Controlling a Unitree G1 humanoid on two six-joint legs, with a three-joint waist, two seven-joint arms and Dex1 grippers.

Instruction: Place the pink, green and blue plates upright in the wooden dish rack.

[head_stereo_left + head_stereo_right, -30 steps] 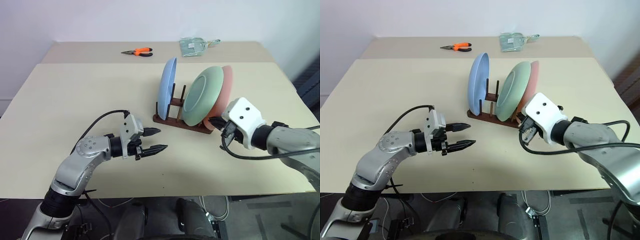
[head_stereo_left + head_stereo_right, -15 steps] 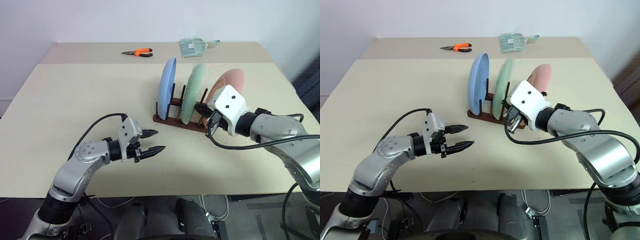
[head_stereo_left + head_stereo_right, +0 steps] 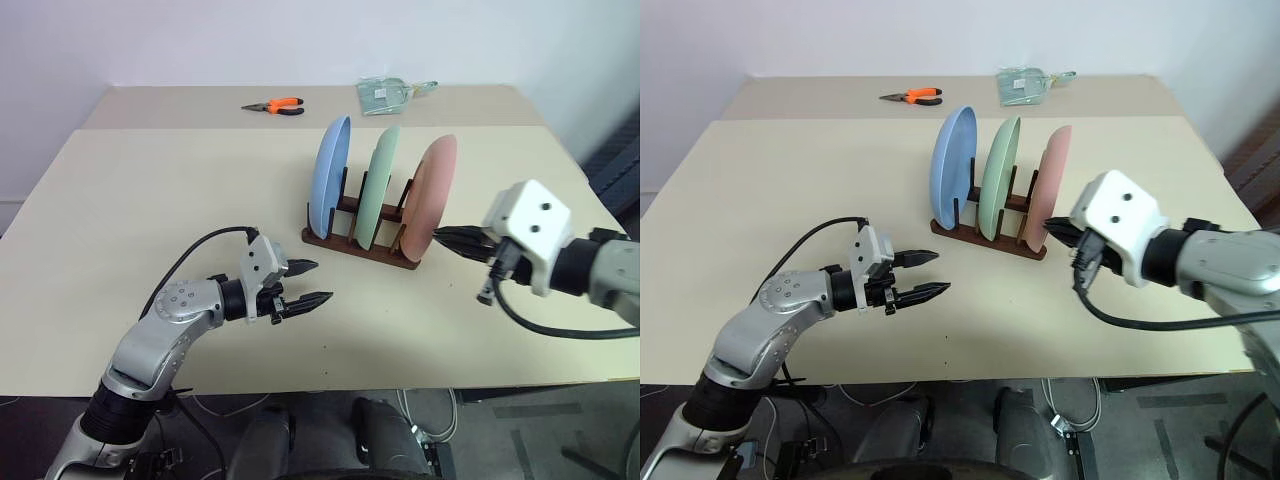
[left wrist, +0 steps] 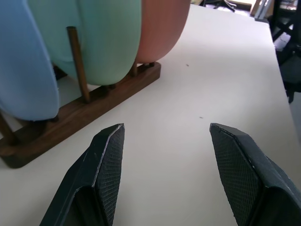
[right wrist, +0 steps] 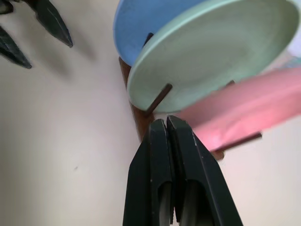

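Since the earlier frames, the right gripper (image 3: 447,236) has drawn back from the rack, and the green plate (image 3: 377,189) and pink plate (image 3: 428,196) now stand upright instead of leaning. All three plates sit on edge in the wooden dish rack (image 3: 357,243), near the middle of the desk (image 3: 150,200): blue plate (image 3: 327,173) at the left end, green in the centre, pink at the right end. Right gripper fingers are pressed together, empty, just beside the pink plate. Left gripper (image 3: 312,283) hovers nearer the front edge, fingers apart, empty. Orange-handled pliers (image 3: 275,104) lie near the far edge.
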